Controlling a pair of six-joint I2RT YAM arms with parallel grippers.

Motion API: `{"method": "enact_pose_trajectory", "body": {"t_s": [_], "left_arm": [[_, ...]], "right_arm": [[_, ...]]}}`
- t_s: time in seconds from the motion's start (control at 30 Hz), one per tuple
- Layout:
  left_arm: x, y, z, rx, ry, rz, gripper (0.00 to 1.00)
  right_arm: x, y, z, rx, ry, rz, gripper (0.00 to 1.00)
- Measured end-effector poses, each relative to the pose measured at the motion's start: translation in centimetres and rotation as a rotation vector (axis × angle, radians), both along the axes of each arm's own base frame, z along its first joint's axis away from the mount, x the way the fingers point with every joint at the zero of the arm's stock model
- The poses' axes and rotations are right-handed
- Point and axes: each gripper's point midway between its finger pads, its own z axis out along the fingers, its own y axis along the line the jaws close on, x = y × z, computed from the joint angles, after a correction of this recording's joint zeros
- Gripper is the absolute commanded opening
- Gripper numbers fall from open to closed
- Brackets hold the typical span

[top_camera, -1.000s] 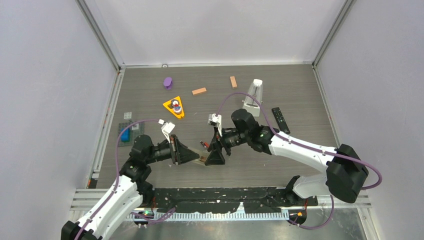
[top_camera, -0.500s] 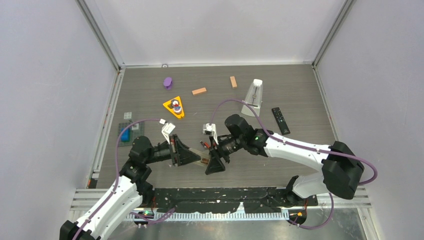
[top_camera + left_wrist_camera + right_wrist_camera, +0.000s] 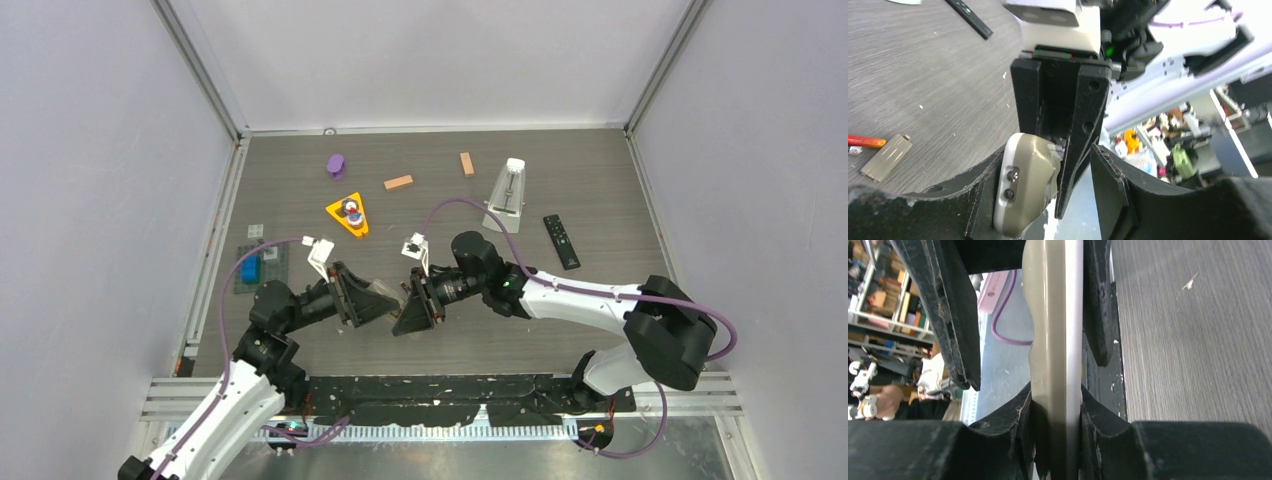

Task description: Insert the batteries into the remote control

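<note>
Left gripper faces right gripper, tips close (black remote well apart).

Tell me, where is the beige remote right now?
The beige remote is near the front centre of the top view, clamped in the right arm's fingers, with the left arm's open fingers around it.

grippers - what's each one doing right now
Left gripper: open around the beige plastic remote control, not clamping it.
Right gripper: closed on that remote.

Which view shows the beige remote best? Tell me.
Left wrist: the beige remote shows its rounded end and one broad side. Right wrist gives only its thin edge; top external shows hardly anything of it.
</note>
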Motion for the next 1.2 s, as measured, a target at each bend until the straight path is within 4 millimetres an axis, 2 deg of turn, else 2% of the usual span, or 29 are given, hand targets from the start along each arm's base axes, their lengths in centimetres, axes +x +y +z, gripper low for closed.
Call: {"method": "enact_pose_trajectory", "body": {"t_s": [0.13,0.23,0.37,0.47,0.53,0.6,0.63,0.67,0.73,0.77,0.87,0.93,1.03,1.1,1.17,1.2], "left_arm": [[1.6,0.6,0.8,-0.049,0.055,0.121,0.56],[2.4,1.2,1.7,-0.104,0.073,0.19,0.48],[3.2,1.7,2.5,-0.154,0.093,0.253,0.44],[3.6,1.9,2.6,-0.167,0.11,0.279,0.31],[4.1,2.0,2.4,-0.172,0.132,0.299,0.15],[4.4,2.0,2.5,-0.185,0.151,0.311,0.06],[4.6,2.1,2.6,-0.193,0.155,0.318,0.01],[4.6,2.1,2.8,-0.199,0.151,0.321,0.0],[4.7,2.1,3.0,-0.204,0.143,0.326,0.0],[4.8,2.1,3.0,-0.203,0.142,0.328,0.0],[5.0,2.3,2.6,-0.178,0.126,0.347,0.0],[5.6,2.7,1.8,-0.127,0.116,0.39,0.0],[6.6,4.0,0.8,-0.037,0.113,0.496,0.0],[7.3,5.3,0.6,0.022,0.101,0.579,0.0],[7.9,7.0,0.4,0.087,0.081,0.672,0.0],[8.1,7.6,0.2,0.111,0.078,0.707,0.0]], "right_arm": [[0.6,0.6,0.7,0.045,0.075,-0.082,0.07],[1.1,1.0,1.7,0.092,0.116,-0.132,0.07],[1.8,1.6,3.4,0.156,0.173,-0.188,0.1],[2.3,2.1,4.1,0.185,0.218,-0.212,0.11],[2.6,2.4,4.1,0.196,0.247,-0.219,0.13],[2.6,2.6,4.1,0.206,0.266,-0.214,0.15],[2.7,2.7,4.3,0.217,0.27,-0.211,0.18],[2.7,2.7,4.5,0.225,0.273,-0.209,0.21],[2.7,2.7,4.7,0.23,0.281,-0.211,0.35],[2.7,2.7,4.7,0.23,0.282,-0.211,0.46],[3.3,2.8,4.2,0.214,0.288,-0.245,0.64],[4.1,2.5,3.4,0.18,0.286,-0.288,0.69],[5.5,1.4,2.4,0.132,0.251,-0.379,0.69],[6.5,0.5,2.0,0.097,0.208,-0.445,0.66],[7.5,-0.5,1.4,0.049,0.153,-0.516,0.57],[8.0,-0.9,0.8,0.014,0.127,-0.55,0.47]]}}
